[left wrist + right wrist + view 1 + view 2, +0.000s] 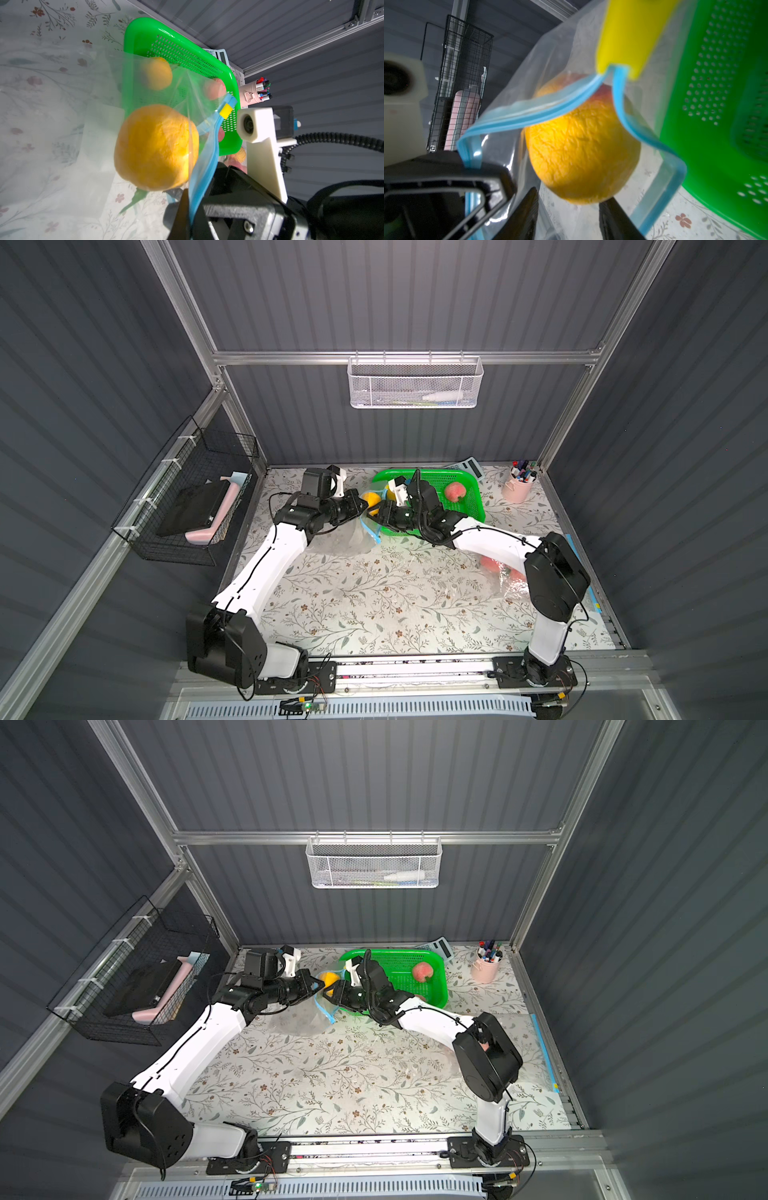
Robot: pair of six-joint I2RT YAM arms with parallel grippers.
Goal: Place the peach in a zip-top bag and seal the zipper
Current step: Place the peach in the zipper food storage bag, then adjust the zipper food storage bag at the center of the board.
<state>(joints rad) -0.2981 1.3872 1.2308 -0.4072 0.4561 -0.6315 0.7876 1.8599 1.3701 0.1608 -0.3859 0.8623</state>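
1. Both top views: peach [371, 499], yellow, sits btwn the two claws at far side of table [374, 614], just beside green basket [478, 506]. Left claw [363, 508] & right claw [377, 512] meet nearly tip to tip. Clear bag [347, 541] trails from them onto table.
2. Left wrist: left claw closed on blue zip strip [207, 149], pinching one lip. Peach lies beside strip, seen thru film. Yellow slider [226, 110] at strip's far end, away from pinch.
3. Right wrist: peach straight ahead of right claw, in bag mouth btwn the lips. Jaws apart at peach's near end; gripping or clear, can't tell.
4. Est.: strip's long axis runs pinch-to-slider. Right arm looks nearer slider, so sealing pull is prob. its job, twd left claw.
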